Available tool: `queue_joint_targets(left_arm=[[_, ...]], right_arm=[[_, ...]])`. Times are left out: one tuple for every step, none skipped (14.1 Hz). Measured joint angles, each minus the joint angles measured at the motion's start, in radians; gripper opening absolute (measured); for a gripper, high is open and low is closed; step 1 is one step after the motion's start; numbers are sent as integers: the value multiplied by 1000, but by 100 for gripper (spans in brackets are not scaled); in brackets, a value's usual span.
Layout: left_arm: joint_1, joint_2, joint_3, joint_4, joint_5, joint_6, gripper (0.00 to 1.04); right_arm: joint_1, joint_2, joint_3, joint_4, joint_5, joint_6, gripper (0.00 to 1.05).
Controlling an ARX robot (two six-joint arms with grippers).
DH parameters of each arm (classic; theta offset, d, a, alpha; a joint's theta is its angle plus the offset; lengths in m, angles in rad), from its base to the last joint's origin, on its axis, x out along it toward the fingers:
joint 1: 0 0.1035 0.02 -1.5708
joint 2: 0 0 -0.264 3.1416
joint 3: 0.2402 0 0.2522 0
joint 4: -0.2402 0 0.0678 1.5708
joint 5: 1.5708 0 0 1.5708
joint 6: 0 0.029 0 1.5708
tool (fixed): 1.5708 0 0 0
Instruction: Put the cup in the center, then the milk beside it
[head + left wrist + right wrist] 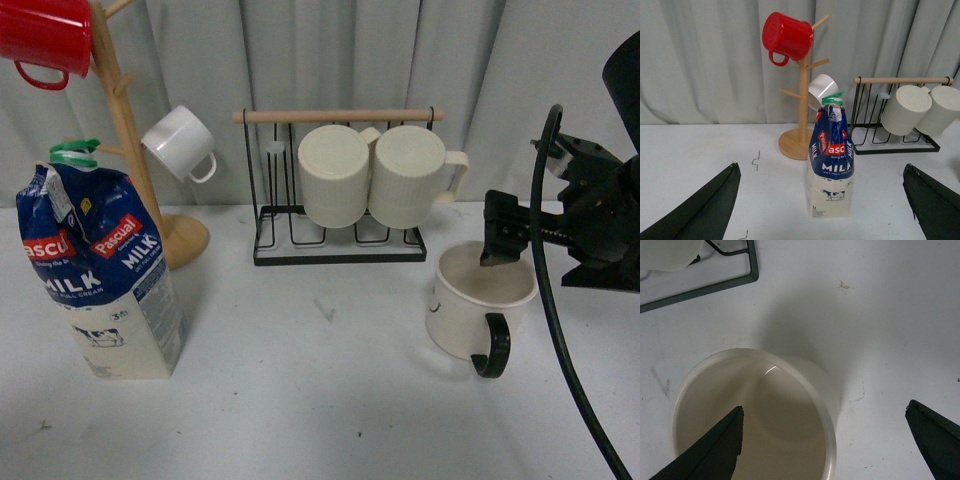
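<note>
Fingers (715, 450) of the right gripper (824, 410) are seen above a white table (300, 420). The milk (105, 270) is stood at its left and the cup (470, 300) at its right, both apart from the center (330, 350). The cup could be tipped or dragged if its wall is pinched unevenly. One finger is lowered inside the cup and the other is placed outside. They are spread wide, and nothing is gripped yet.
</note>
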Motion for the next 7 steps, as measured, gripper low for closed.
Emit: queue_joint_targets(left_arm=[[0, 0, 0, 0, 0, 0, 98], [0, 0, 0, 0, 0, 0, 98], [0, 0, 0, 0, 0, 0, 98], [0, 0, 0, 0, 0, 0, 98], [0, 0, 0, 0, 0, 0, 98], [0, 0, 0, 0, 0, 0, 98], [0, 0, 0, 0, 0, 0, 98]], right_arm=[[3, 6, 5, 0, 1, 2, 98], [7, 15, 10, 7, 11, 5, 89], [14, 18, 10, 5, 16, 5, 76], [14, 18, 10, 6, 19, 5, 65], [13, 18, 10, 6, 21, 8, 49], [13, 18, 10, 6, 23, 9, 34], [13, 18, 10, 2, 21, 12, 18]])
